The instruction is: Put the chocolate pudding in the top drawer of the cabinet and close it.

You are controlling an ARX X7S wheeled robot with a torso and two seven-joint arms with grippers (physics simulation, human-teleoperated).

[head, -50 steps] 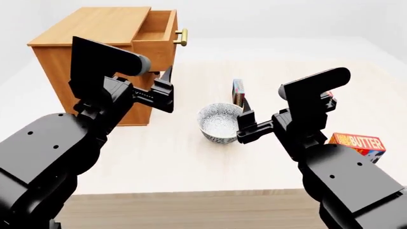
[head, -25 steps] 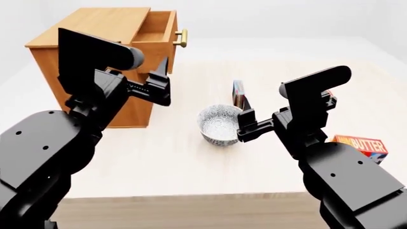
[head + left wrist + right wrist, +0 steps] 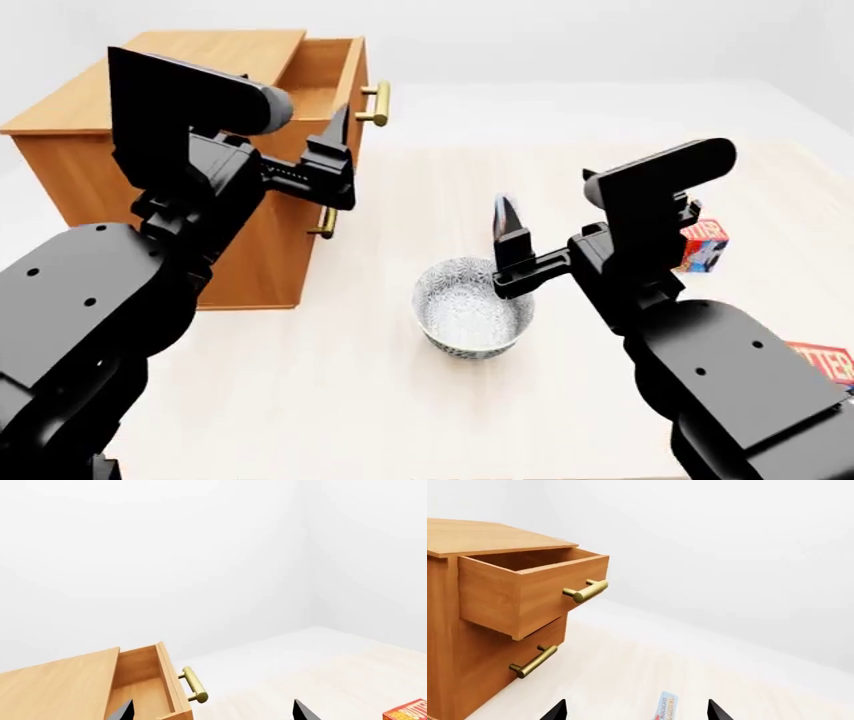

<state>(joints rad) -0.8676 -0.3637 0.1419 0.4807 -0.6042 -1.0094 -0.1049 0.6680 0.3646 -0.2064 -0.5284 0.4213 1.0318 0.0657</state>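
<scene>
The cabinet (image 3: 80,150) stands at the left with its top drawer (image 3: 336,75) pulled open; the brass handle (image 3: 378,103) faces the table. My left gripper (image 3: 344,160) hovers open just in front of the drawer front, holding nothing. In the left wrist view the drawer (image 3: 143,680) and its handle (image 3: 193,685) lie just beyond the left gripper (image 3: 213,715). The chocolate pudding (image 3: 667,707) stands on edge on the table, ahead of my open right gripper (image 3: 637,714). In the head view the right gripper (image 3: 507,250) covers it.
A patterned bowl (image 3: 470,305) sits just below the right gripper. A small red and blue box (image 3: 701,245) and a butter box (image 3: 827,365) lie at the right; a butter box (image 3: 407,711) also shows in the left wrist view. The lower drawer (image 3: 520,650) is shut.
The head view has shifted: the cabinet looks nearer and the bowl sits lower. My left gripper rose to the open drawer front. The right gripper now covers the pudding in the head view.
</scene>
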